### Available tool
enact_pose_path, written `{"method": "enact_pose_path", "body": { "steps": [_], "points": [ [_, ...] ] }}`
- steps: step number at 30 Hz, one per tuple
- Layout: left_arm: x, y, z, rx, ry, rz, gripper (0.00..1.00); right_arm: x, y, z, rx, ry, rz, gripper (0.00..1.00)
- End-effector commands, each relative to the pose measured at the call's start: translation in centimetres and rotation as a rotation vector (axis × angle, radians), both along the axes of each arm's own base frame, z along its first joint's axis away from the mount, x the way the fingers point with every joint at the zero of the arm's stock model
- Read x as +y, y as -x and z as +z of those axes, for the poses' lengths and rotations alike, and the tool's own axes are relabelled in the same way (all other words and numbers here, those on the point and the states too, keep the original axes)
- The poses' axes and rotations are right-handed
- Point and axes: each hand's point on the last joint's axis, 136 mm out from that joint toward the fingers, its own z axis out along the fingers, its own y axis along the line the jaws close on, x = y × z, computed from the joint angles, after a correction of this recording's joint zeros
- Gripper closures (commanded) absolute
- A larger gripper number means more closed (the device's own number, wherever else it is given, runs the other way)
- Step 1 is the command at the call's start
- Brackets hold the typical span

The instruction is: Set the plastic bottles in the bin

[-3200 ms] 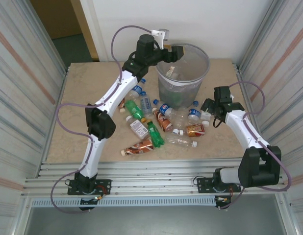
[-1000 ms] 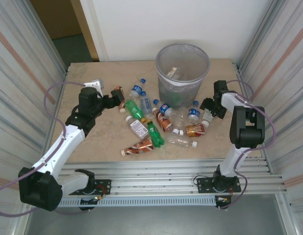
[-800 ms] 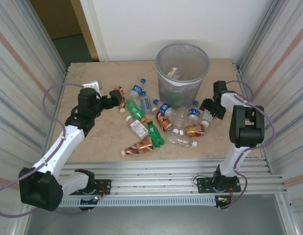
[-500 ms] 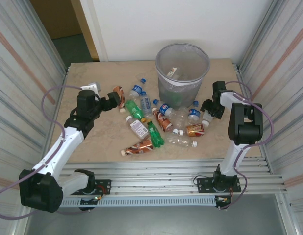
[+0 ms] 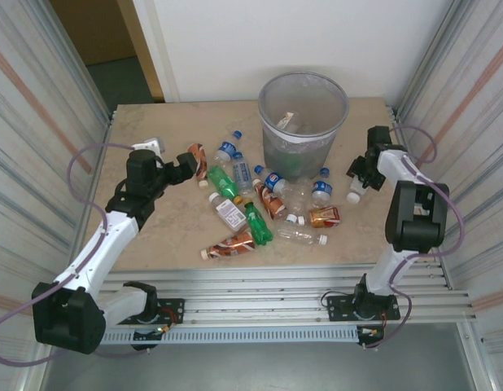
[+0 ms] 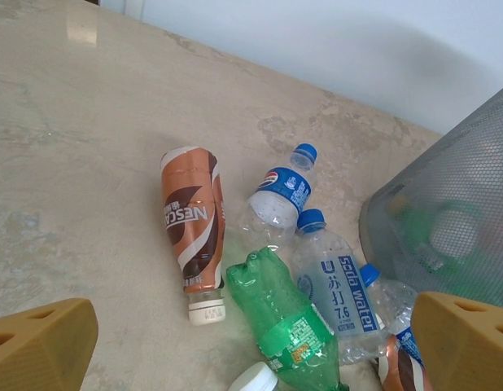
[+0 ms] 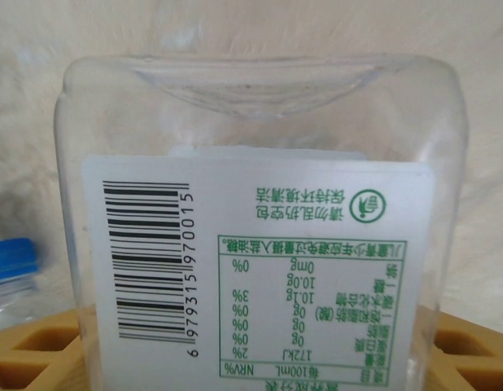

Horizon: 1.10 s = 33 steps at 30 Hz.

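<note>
Rightward and toward the far side is where the right gripper (image 5: 360,174) has travelled in the last half second, and the clear bottle (image 5: 355,188) with the white label has come away from the heap with it. We see that bottle pinched between the tan pads (image 7: 40,352) in the right wrist view, its printed label and barcode facing the camera, a blue cap (image 7: 11,257) just to its left. From above it hangs white cap downward, to the right of the bin (image 5: 296,151) and clear of it. Our left gripper (image 5: 186,168) is hardly moving now; its jaws are spread wide, low over the table (image 5: 186,244) at the left end of the heap. Ahead of it lie a brown-labelled bottle (image 6: 190,224), a green bottle (image 6: 284,318) touching its neck, and two blue-capped bottles (image 6: 280,195) beside the bin's mesh wall. The other plastic bottles (image 5: 260,208) lie scattered on the table in front of the bin, which already holds a few items.
</note>
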Motion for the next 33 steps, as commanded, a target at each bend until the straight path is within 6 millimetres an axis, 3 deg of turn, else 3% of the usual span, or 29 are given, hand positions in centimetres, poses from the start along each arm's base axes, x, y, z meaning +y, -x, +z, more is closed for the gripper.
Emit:
{"method": "enact_pose_path", "body": {
  "steps": [1,9,15,20,27,33],
  "points": [
    [0.4,0.3,0.0,-0.004,0.018,0.014,0.01,-1.1,-0.1,7.1,-0.125,0.092,0.013,0.45],
    [0.5,0.2,-0.5,0.0,0.041,0.015,0.01,0.3,0.3,20.4,-0.413,0.118,0.087,0.44],
    [0.1,0.1,-0.2,0.003,0.053,-0.001,0.01,4.4,-0.5,28.6,-0.618,0.067,0.223,0.44],
    [-0.1,0.3,0.0,0.001,0.08,-0.005,0.01,8.8,-2.2,33.3,-0.723,0.055,0.341,0.44],
    [-0.2,0.8,0.4,-0.008,0.099,-0.014,0.01,15.0,-6.0,34.3,-0.749,0.022,0.49,0.43],
    [0.1,1.6,0.3,-0.012,0.092,-0.006,0.01,18.7,-9.7,31.8,-0.689,0.049,0.574,0.42]
  ]
}}
